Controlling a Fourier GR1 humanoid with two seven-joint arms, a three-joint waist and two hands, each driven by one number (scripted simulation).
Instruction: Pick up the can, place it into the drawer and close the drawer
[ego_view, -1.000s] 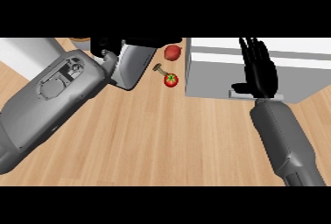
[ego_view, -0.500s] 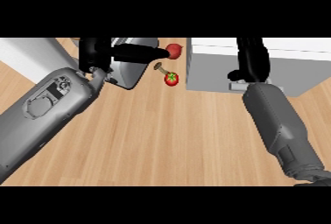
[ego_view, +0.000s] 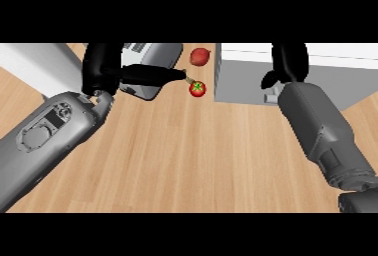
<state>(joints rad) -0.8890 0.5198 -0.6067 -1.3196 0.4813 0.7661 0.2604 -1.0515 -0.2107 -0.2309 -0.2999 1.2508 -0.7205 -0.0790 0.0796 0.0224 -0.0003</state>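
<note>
A flat grey device with round corners lies tilted at the top left of the wooden counter. My left hand (ego_view: 101, 65) is above it, fingers over its left side and thumb (ego_view: 151, 75) straight out to the right, hiding part of it. The drawer (ego_view: 244, 75) is the white box at the top right; its inside does not show. My right hand (ego_view: 288, 62) lies on the drawer's top with straight fingers pointing away, holding nothing.
A red tomato (ego_view: 197, 89) with a green stem sits just right of the grey device, close to the drawer's left wall. A second red, rounded item (ego_view: 199, 56) lies behind it. A white block (ego_view: 33, 62) fills the top left corner. Bare wood (ego_view: 192, 160) spreads between my forearms.
My left thumb has come out straight above the grey device. The right hand has slid farther away over the drawer's top. The tomato has stayed put.
</note>
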